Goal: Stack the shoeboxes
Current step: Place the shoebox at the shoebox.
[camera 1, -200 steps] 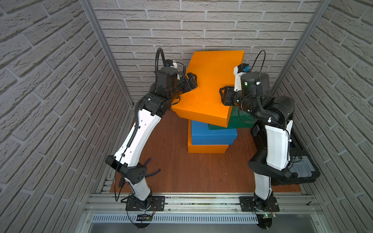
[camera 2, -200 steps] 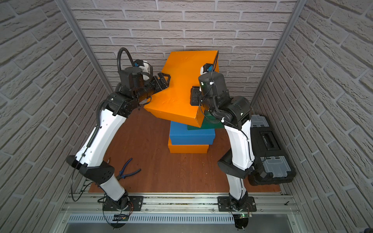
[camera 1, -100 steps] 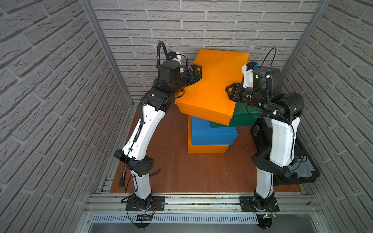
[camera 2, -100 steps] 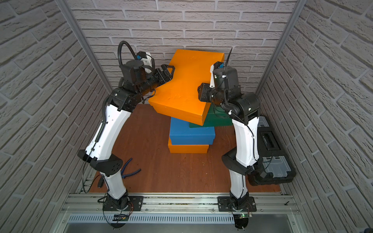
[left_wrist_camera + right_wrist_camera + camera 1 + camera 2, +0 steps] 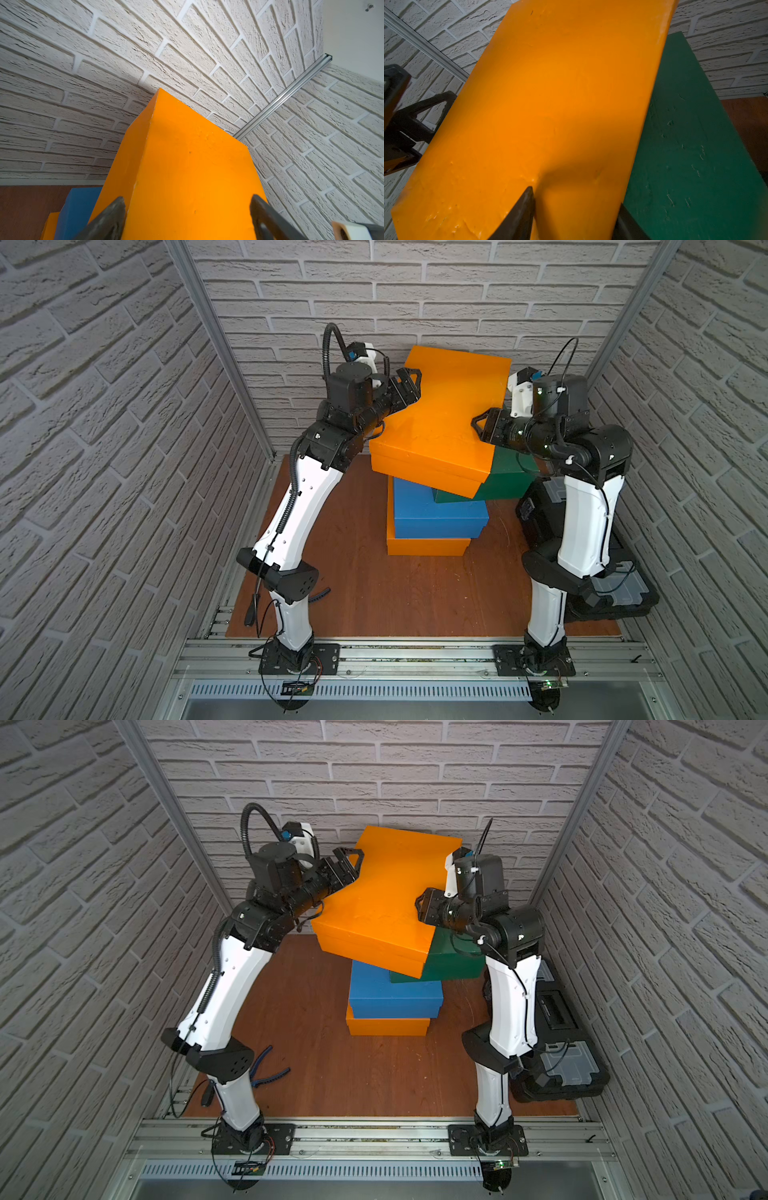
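1. One orange rectangular cardboard shoebox [image 5: 449, 414] hangs tilted, partly over dark green cardboard shoebox [image 5: 503, 481], ready for stacking.
2. Left gripper [image 5: 409, 383] clamps one end; right gripper [image 5: 478, 427] straddles opposite edge, grip unclear.

The upper orange shoebox [image 5: 444, 414], lid on, is highest, at the centre top of both top views. It is tilted and turned askew, and its lower right corner overlaps the dark green shoebox [image 5: 505, 479]. That box lies skewed right of centre, largely hidden, with its near edge over the blue shoebox [image 5: 436, 510]. The blue one rests flat on the lower orange shoebox [image 5: 424, 546], shifted slightly right, mid-frame on the table [image 5: 374, 593].
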Action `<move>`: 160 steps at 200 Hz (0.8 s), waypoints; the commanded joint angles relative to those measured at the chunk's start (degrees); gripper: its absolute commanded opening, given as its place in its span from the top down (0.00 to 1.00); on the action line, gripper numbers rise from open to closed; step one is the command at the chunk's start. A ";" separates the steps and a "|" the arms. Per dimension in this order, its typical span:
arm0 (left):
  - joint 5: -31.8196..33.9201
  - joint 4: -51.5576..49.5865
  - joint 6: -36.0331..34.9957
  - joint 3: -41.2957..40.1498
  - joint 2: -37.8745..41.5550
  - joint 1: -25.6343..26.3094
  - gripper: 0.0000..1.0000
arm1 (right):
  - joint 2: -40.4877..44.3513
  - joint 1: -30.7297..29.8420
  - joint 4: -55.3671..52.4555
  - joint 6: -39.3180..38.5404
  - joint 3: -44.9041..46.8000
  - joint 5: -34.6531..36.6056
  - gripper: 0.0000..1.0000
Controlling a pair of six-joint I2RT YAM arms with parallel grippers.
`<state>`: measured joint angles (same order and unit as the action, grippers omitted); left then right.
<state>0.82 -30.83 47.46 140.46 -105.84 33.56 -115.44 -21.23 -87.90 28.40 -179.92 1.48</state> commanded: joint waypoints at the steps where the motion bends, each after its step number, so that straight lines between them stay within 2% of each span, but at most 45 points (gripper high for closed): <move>1: -4.89 7.94 0.92 1.87 1.69 3.02 0.08 | -2.25 0.06 -2.54 -2.30 -1.48 -4.77 0.47; 32: -4.44 7.93 1.24 1.03 2.03 3.28 0.08 | -2.48 1.81 -2.96 -1.85 -1.45 -5.93 0.41; 50: -4.24 8.17 1.31 0.33 2.45 3.31 0.07 | -2.60 2.34 -3.50 -1.78 -1.44 -5.92 0.29; 72: -3.25 8.05 0.74 -0.55 3.12 3.37 0.07 | -2.77 2.75 -3.77 -1.68 -1.46 -5.35 0.24; 160: -3.03 8.62 0.28 -2.78 4.45 3.36 0.07 | -2.60 3.72 -4.50 -1.60 -1.44 -5.85 0.23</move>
<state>-1.65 -25.56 47.86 138.06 -103.77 37.12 -117.40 -17.98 -88.44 27.86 -179.87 -3.97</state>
